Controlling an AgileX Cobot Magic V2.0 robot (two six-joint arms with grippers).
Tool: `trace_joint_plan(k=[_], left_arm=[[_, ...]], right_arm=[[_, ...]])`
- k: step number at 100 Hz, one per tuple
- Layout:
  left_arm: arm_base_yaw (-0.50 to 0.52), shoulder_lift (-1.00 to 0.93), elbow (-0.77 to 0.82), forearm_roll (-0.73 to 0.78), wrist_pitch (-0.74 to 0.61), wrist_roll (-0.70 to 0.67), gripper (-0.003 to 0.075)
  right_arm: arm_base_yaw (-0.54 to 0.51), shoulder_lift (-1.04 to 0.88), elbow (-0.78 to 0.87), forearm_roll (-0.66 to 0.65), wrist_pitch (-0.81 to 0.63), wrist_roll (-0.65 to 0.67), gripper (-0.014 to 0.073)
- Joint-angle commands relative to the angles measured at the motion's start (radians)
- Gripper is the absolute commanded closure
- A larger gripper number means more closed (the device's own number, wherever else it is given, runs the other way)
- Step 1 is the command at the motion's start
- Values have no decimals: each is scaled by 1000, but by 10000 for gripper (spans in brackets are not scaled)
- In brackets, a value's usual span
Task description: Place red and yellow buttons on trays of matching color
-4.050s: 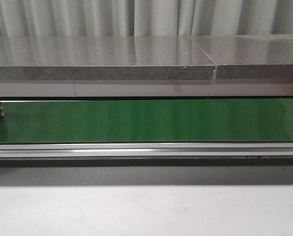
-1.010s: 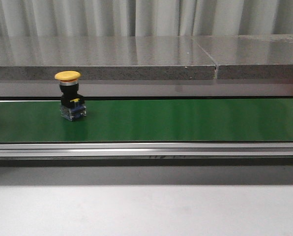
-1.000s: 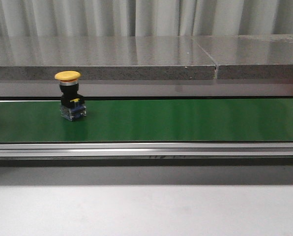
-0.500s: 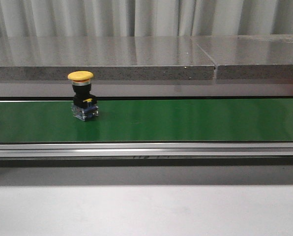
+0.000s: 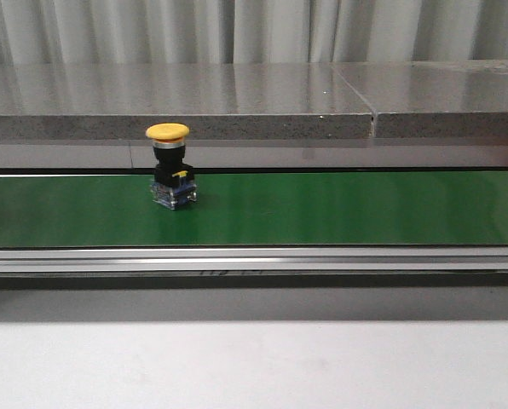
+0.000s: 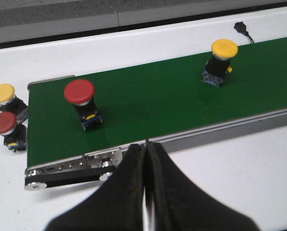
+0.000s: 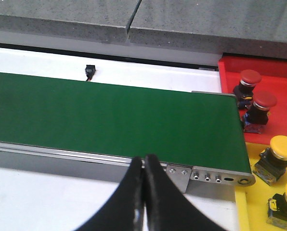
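Observation:
A yellow button [image 5: 170, 175] with a black body stands upright on the green belt [image 5: 322, 209], left of centre; the left wrist view shows the same yellow button [image 6: 222, 61] further along the belt [image 6: 148, 101] than a red button [image 6: 82, 102]. My left gripper [image 6: 145, 147] is shut and empty, hovering before the belt's near rail. My right gripper [image 7: 144, 160] is shut and empty too, near the belt's other end. The red tray [image 7: 278, 79] holds two red buttons [image 7: 257, 102]. The yellow tray [image 7: 264, 192] holds two yellow buttons [image 7: 277, 153].
Off the belt's start, on the white table, stand one yellow button [image 6: 5, 97] and one red button [image 6: 6, 129]. A grey stone ledge [image 5: 177, 106] runs behind the belt. A small black plug [image 7: 89, 72] lies on the white strip beyond the belt.
The yellow button has ridden the belt to the right, from the far left edge of the front view to left of centre. Neither gripper shows in the earlier frames.

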Motion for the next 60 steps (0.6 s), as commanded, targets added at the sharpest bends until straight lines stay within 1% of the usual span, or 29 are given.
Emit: trace_joint_plan(k=[1, 10, 25, 60], left_arm=[[-8, -83, 12, -7, -29, -8, 741], [-8, -153, 38, -7, -15, -57, 741], [-8, -235, 57, -7, -11, -78, 741], [-8, -252, 57, -6, -8, -78, 741]], right_arm=[[4, 11, -23, -7, -70, -9, 660], [4, 11, -23, -7, -70, -9, 660], [4, 11, -23, -7, -70, -9, 660], [4, 11, -23, -7, -70, -9, 660]])
